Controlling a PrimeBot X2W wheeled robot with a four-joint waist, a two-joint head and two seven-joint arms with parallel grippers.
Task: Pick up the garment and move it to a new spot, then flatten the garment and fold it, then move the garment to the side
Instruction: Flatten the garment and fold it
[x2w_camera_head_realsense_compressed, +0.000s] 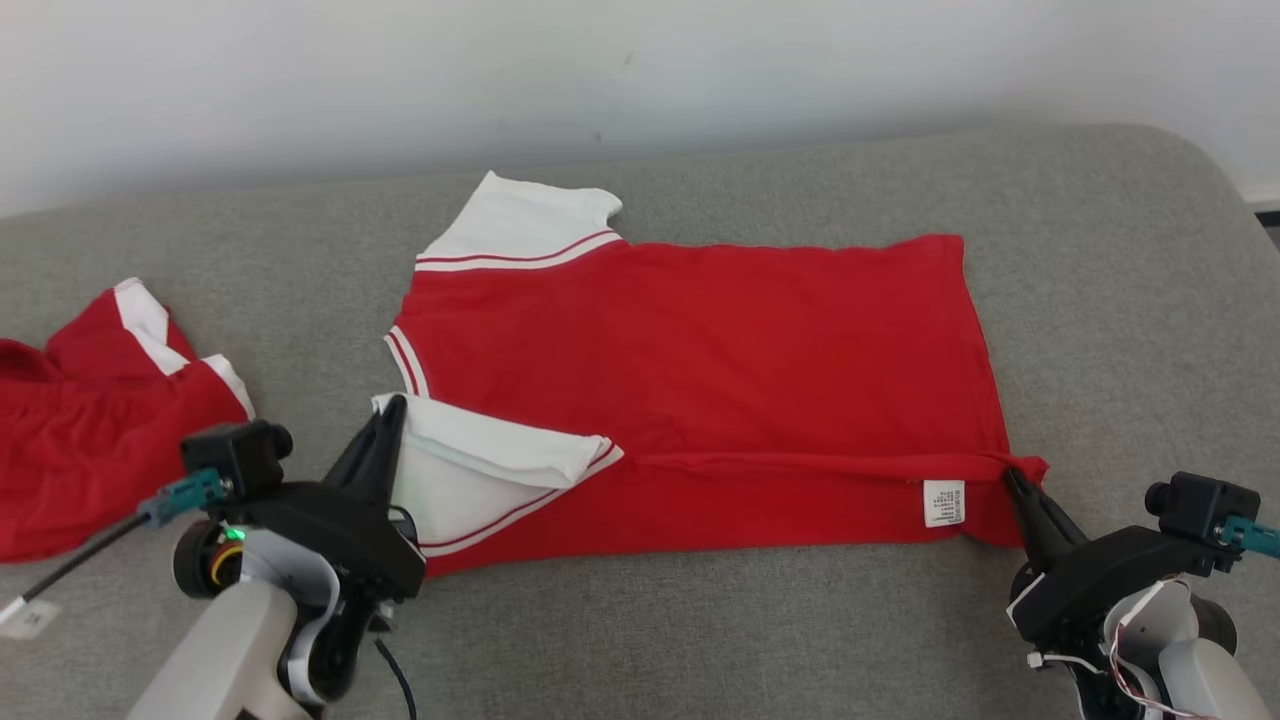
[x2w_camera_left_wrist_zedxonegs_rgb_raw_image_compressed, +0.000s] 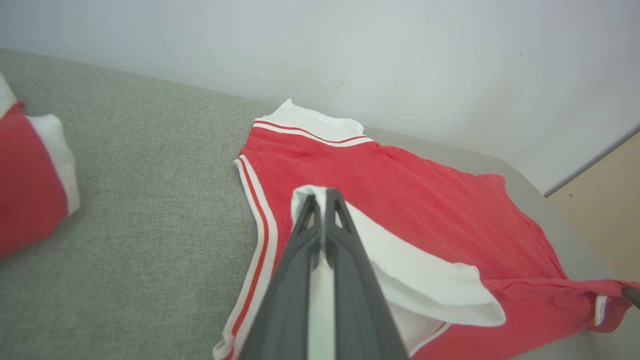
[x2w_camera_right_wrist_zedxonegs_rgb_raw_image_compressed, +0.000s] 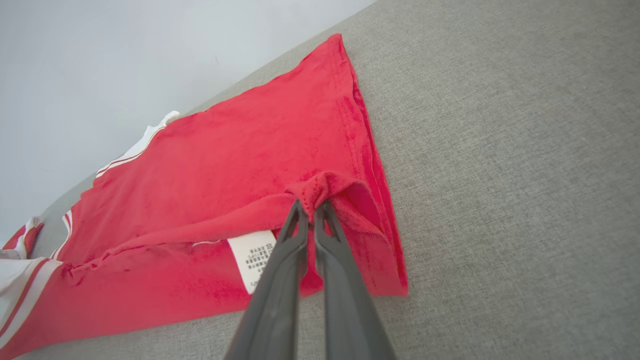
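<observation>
Near edge of garment (x2w_camera_head_realsense_compressed: 700, 360), left tool (x2w_camera_head_realsense_compressed: 395, 405) clamping sleeve (x2w_camera_head_realsense_compressed: 480, 470), right tool (x2w_camera_head_realsense_compressed: 1012, 477) hem (x2w_camera_right_wrist_zedxonegs_rgb_raw_image_compressed: 320, 187) (wall (x2w_camera_head_realsense_compressed: 1120, 300) beyond)

Pale grey forearms (x2w_camera_head_realsense_compressed: 225, 650) end in black housings (x2w_camera_head_realsense_compressed: 330, 530) with long dark tapered fingers (x2w_camera_head_realsense_compressed: 375, 455), each bearing a black camera (x2w_camera_head_realsense_compressed: 235, 452) with a teal plug (x2w_camera_head_realsense_compressed: 190, 492); a green light (x2w_camera_head_realsense_compressed: 235, 535) marks the left, red-white wires (x2w_camera_head_realsense_compressed: 1130, 680) the right.

My view: shirt (x2w_camera_head_realsense_compressed: 700, 360) on the surface (x2w_camera_head_realsense_compressed: 1120, 260), second garment (x2w_camera_head_realsense_compressed: 90, 450) to its left; left pincer (x2w_camera_head_realsense_compressed: 394, 408) at its near left corner, right pincer (x2w_camera_head_realsense_compressed: 1012, 480) at its near right corner.
</observation>
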